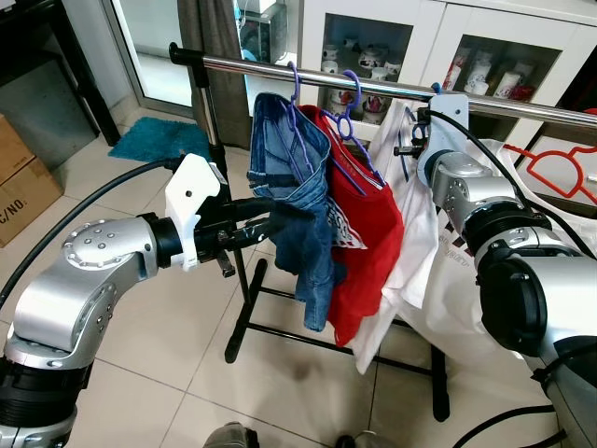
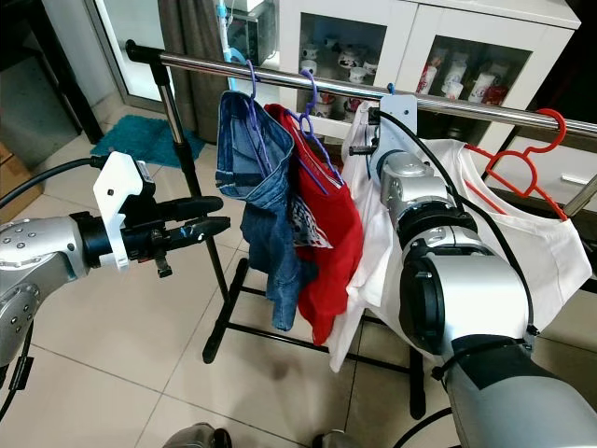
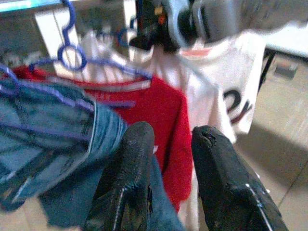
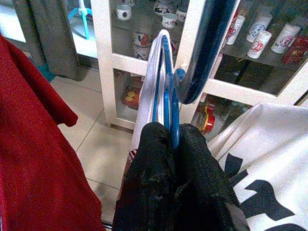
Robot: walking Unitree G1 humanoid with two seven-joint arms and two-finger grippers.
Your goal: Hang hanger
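A blue hanger hook (image 4: pixel 166 96) carries a white printed shirt (image 1: pixel 410 243) and reaches up beside the steel rail (image 4: pixel 207 53). My right gripper (image 4: pixel 169 139) is shut on that hook just under the rail (image 1: pixel 233 63). I cannot tell whether the hook rests on the rail. Left of it hang blue jeans (image 1: pixel 298 196) and a red shirt (image 1: pixel 359 233), each on a purple hanger. My left gripper (image 2: pixel 210 217) is open with nothing in it, level with the jeans and pointing at them from the left.
A red hanger (image 2: pixel 522 159) with another white shirt hangs further right on the rail. A white glass-door cabinet (image 1: pixel 373 47) with cups stands behind. The rack's black base bars (image 1: pixel 280 327) lie on the tiled floor. Teal mat (image 1: pixel 173 138) and cardboard box (image 1: pixel 19 177) at left.
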